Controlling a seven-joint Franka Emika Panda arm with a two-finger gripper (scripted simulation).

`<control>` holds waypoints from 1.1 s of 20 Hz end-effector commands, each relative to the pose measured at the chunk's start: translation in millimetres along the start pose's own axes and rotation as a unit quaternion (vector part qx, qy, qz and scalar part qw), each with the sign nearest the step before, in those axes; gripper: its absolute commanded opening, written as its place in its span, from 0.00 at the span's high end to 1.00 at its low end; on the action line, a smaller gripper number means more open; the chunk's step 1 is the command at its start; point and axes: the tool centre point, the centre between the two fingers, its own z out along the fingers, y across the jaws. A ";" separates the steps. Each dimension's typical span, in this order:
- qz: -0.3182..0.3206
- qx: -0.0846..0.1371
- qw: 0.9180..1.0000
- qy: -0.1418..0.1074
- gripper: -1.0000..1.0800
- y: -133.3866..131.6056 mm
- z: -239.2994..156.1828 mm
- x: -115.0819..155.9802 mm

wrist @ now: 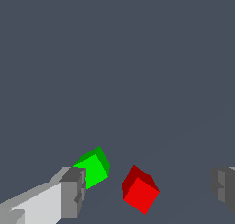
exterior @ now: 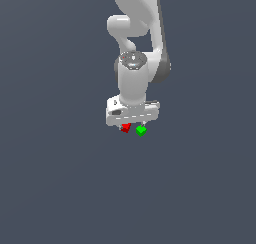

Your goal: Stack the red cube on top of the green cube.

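Wrist view shows the gripper [wrist: 147, 188] with its jaws spread wide: one grey finger [wrist: 73, 191] sits at the lower left of the frame and the other pokes in at the lower right edge, with nothing held between them. The red cube [wrist: 140, 191] lies on the floor in the gap, low in the frame and a little nearer the left finger than the right, turned so a corner points toward the camera. The green cube [wrist: 94, 167] rests just beside it, further up and to the left, partly hidden by the left finger's tip; the two cubes look near each other but apart. The exterior view, from further off, shows the white arm [exterior: 134, 83] hanging straight down at the centre of the frame, its hand just above both cubes, red cube [exterior: 125, 127] toward the exterior view's left and green cube [exterior: 141, 131] toward its right. The step in hand appears to be the approach for the grasp of the red cube. The next move probably calls for lowering the jaws around the red cube and closing, while keeping the near finger from nudging the green cube.
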 end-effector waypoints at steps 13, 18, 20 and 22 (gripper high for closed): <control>-0.192 0.003 0.981 -0.006 0.04 -6.0 31.1 -35.3; -0.257 0.004 0.966 -0.008 0.04 -4.7 42.0 -47.9; -0.283 0.004 0.959 -0.009 0.04 -3.7 46.2 -52.9; -0.309 0.005 0.951 -0.010 0.04 -2.3 50.5 -57.8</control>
